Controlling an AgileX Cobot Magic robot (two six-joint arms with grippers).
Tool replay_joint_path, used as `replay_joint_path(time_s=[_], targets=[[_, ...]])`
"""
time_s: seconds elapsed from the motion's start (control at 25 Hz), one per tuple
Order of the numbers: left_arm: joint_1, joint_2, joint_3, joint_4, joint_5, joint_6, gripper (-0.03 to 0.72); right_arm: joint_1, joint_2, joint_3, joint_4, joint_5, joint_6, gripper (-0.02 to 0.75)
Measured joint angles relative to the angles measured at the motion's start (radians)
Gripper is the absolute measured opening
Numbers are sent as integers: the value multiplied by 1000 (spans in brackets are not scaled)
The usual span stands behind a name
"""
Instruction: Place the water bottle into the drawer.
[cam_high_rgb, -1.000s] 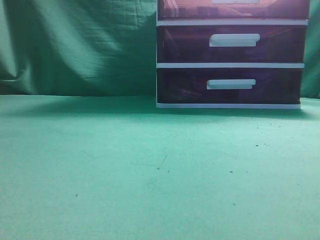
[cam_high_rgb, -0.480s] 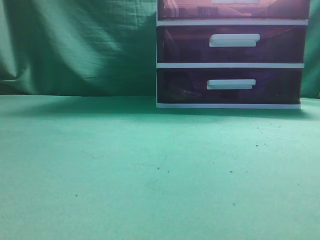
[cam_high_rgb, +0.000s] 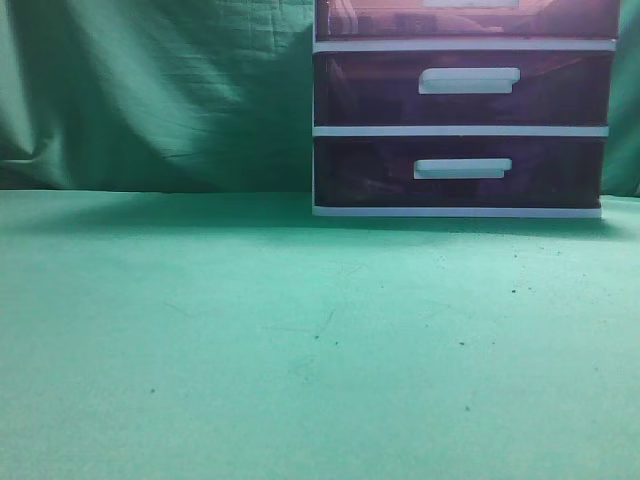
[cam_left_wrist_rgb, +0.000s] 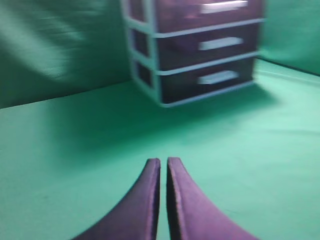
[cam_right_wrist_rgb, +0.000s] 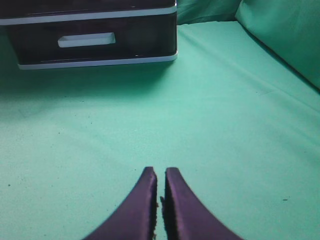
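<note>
The white-framed cabinet (cam_high_rgb: 462, 130) of dark purple-red see-through plastic drawers stands at the back of the green cloth-covered table (cam_high_rgb: 250, 340), hard against the draped green backdrop (cam_high_rgb: 150, 90), so that its white bar handles face the arms and the whole front of the table lies free for reaching. The topmost drawer (cam_left_wrist_rgb: 200, 9), the task's target, appears only as a strip at the upper edge of the exterior view and sits flush in its frame like the two below it, apparently not yet pulled out. The water bottle is in no view; its place cannot be told. The left gripper (cam_left_wrist_rgb: 163, 172) hangs low over bare cloth, well apart from the cabinet, its dark curved fingers (cam_left_wrist_rgb: 145, 200) drawn almost together with only a slit between them and nothing held. The right gripper (cam_right_wrist_rgb: 160, 182) is likewise narrowed and empty, pointing towards the lowest drawer (cam_right_wrist_rgb: 90, 42). Both poses read as a rest stance before any grasp.
</note>
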Motion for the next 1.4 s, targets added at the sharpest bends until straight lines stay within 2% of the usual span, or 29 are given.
replay_joint_path(time_s=[0.12, 0.2, 0.28, 0.36, 0.52, 1.4], targets=[[143, -2, 94, -20, -63, 0, 0, 0, 0, 0, 0, 0, 0, 48], [212, -2, 147, -37, -69, 0, 0, 0, 0, 0, 0, 0, 0, 48], [265, -2, 179, -42, -75, 0, 0, 0, 0, 0, 0, 0, 0, 48], [291, -2, 211, -40, -77, 0, 0, 0, 0, 0, 0, 0, 0, 48], [303, -2, 277, -30, -81, 0, 0, 0, 0, 0, 0, 0, 0, 48], [303, -2, 281, -14, -87, 0, 0, 0, 0, 0, 0, 0, 0, 48]])
